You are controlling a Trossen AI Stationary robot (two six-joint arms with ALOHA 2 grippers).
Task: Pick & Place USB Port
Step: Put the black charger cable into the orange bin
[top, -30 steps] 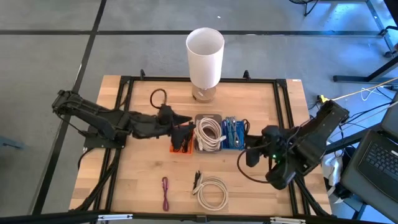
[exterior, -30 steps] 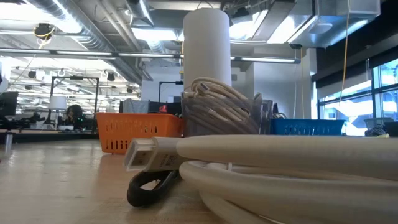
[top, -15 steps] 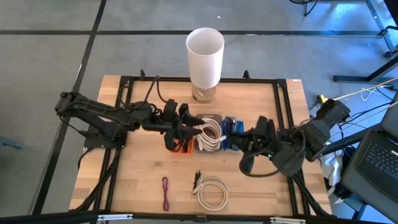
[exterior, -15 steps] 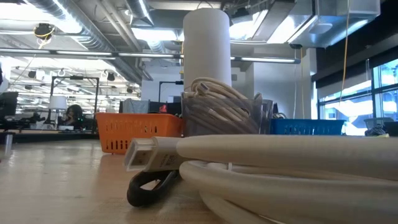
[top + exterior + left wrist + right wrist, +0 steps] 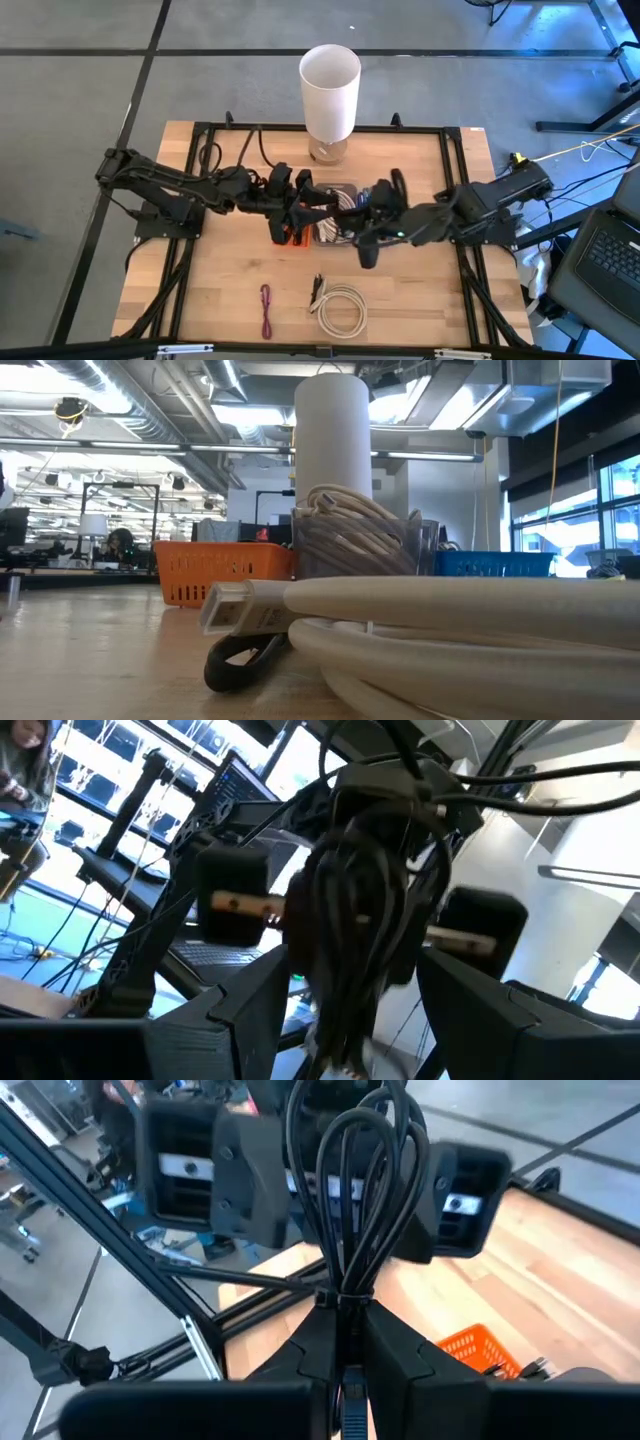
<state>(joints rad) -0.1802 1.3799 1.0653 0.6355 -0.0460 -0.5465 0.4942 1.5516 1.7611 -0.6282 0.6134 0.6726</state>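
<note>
Left gripper, centre of the high view above the orange basket: fingers spread wide, straddling the looped end of a black cable bundle without pinching it. Right gripper, just right of it over the clear bin of white cable: fingers closed tight on the bundle's tied neck. The bundle hangs off the desk between the two grippers, its long axis running from the right gripper's pinch toward the left gripper, so the handover appears to turn on the left fingers closing across the loops. The right wrist view shows the clamped tie; the high view shows only the meeting point. The low view shows a white coil and no gripper.
</note>
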